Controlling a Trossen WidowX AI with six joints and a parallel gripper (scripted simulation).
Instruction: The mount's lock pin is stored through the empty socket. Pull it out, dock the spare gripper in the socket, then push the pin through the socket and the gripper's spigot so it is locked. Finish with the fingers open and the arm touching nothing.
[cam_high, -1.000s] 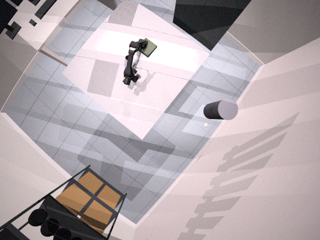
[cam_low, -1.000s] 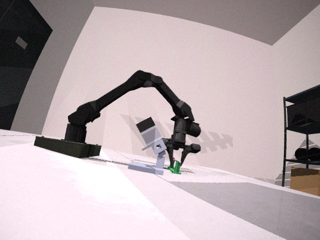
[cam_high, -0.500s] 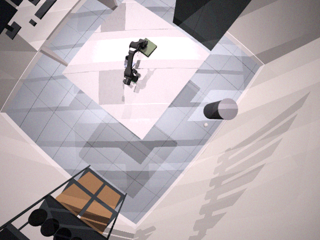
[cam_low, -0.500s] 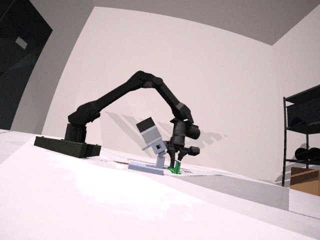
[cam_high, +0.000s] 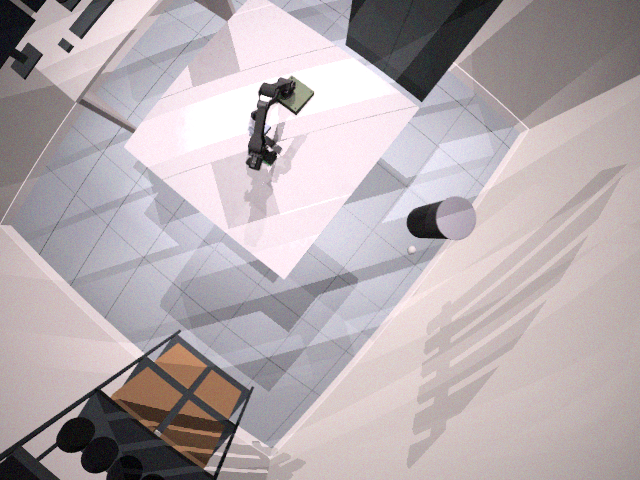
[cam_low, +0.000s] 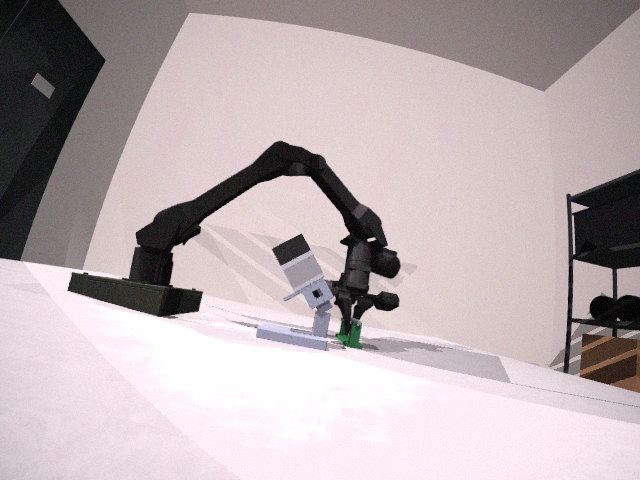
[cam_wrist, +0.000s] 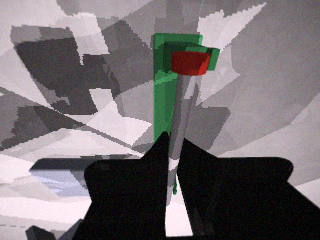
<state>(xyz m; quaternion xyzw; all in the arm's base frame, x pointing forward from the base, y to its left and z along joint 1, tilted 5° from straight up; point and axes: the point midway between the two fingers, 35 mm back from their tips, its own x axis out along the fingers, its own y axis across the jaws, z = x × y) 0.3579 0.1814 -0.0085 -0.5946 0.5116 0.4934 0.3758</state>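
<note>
The lock pin, a thin grey rod (cam_wrist: 185, 102) with a red head (cam_wrist: 190, 64), lies along a green holder (cam_low: 355, 336) (cam_wrist: 163, 107). My gripper (cam_low: 351, 327) (cam_wrist: 168, 135) points down at the holder and is shut on the pin's shaft, with the red head ahead of the fingertips. The pale blue mount (cam_low: 292, 336) stands beside the holder. Its tilted socket housing (cam_low: 324, 289) shows a dark square hole. A grey block with a black end (cam_low: 301, 269) sits in line above the housing; whether it is a seated spare gripper I cannot tell. The pin's near end is hidden between my fingers.
The arm's green base plate (cam_high: 297, 97) (cam_low: 114, 294) is on the white table (cam_high: 320, 170) (cam_low: 289, 408). The mount stands between base and gripper, close beside the wrist. A shelf rack (cam_low: 568, 289), a dark cylinder (cam_high: 427, 220) and walls are beyond the table.
</note>
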